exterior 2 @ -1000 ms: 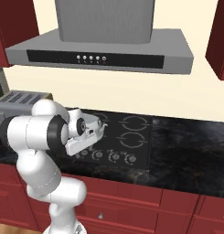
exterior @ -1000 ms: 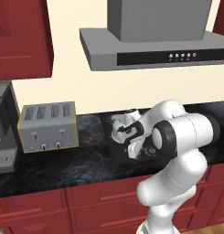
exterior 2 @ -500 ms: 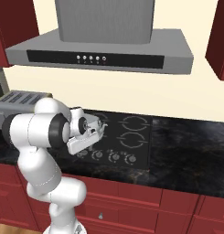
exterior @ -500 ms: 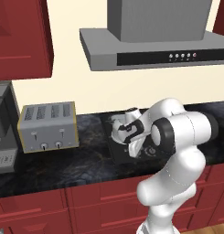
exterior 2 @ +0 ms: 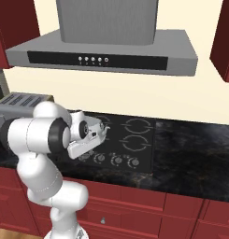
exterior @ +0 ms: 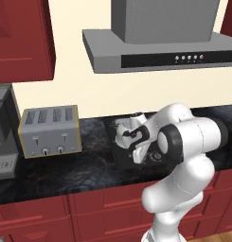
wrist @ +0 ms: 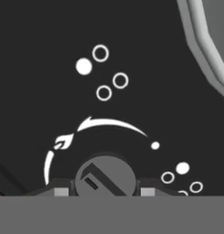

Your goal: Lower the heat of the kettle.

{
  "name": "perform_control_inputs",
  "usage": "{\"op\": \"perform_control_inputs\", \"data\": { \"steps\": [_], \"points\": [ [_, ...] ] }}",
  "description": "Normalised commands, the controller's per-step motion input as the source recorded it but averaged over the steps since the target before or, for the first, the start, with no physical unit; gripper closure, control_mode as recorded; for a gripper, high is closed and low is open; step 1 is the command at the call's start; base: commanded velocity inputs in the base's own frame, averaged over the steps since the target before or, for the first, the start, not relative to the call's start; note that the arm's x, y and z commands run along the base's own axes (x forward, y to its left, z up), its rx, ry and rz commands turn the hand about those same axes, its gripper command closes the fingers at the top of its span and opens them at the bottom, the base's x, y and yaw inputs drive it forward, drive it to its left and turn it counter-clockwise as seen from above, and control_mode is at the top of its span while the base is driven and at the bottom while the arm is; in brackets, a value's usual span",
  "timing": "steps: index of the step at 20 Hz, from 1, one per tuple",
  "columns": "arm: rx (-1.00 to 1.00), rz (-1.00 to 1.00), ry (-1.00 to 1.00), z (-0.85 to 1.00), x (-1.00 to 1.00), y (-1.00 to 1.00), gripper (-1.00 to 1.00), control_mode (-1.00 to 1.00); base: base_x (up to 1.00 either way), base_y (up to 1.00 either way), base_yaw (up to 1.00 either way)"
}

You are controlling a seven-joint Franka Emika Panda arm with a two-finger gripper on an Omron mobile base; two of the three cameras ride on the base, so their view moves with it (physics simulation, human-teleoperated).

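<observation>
From the left base view, the arm folds forward and down over the stove (exterior: 136,158), beside the toaster (exterior: 50,131), with the white kettle (exterior: 123,134) just behind the hand. From the right base view, the gripper (exterior 2: 83,150) points at the stove's knob row. In the hand view, the fingertips (wrist: 58,191) flank a round knob (wrist: 105,176); whether they clamp it cannot be told.

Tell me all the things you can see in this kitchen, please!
kettle: one, white, on the stovetop, partly behind the arm.
stove knob: one close up, grey, between the fingertips; more along the stovetop's front edge.
stovetop: one, black with white rings, set in the counter.
toaster: one, silver, left on the counter.
range hood: one, grey, above the stovetop.
cabinets: several, red, above and below.
gripper: one, dark tips either side of the knob.
</observation>
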Motion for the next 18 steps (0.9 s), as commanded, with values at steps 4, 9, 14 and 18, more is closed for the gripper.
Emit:
{"op": "perform_control_inputs", "data": {
  "steps": [4,9,14,18],
  "points": [
    [0.0,-0.03,-0.06,-0.03,-0.1,0.0,1.0,-1.0,0.0,0.0,0.0],
    [0.0,-0.14,0.0,-0.01,-0.01,0.0,1.0,-1.0,0.0,0.0,0.0],
    [0.0,-0.26,0.02,0.0,0.0,0.0,1.0,-1.0,0.0,0.0,0.0],
    [0.0,-0.33,0.06,0.0,0.0,0.0,1.0,-1.0,0.0,0.0,0.0]
  ]
}}
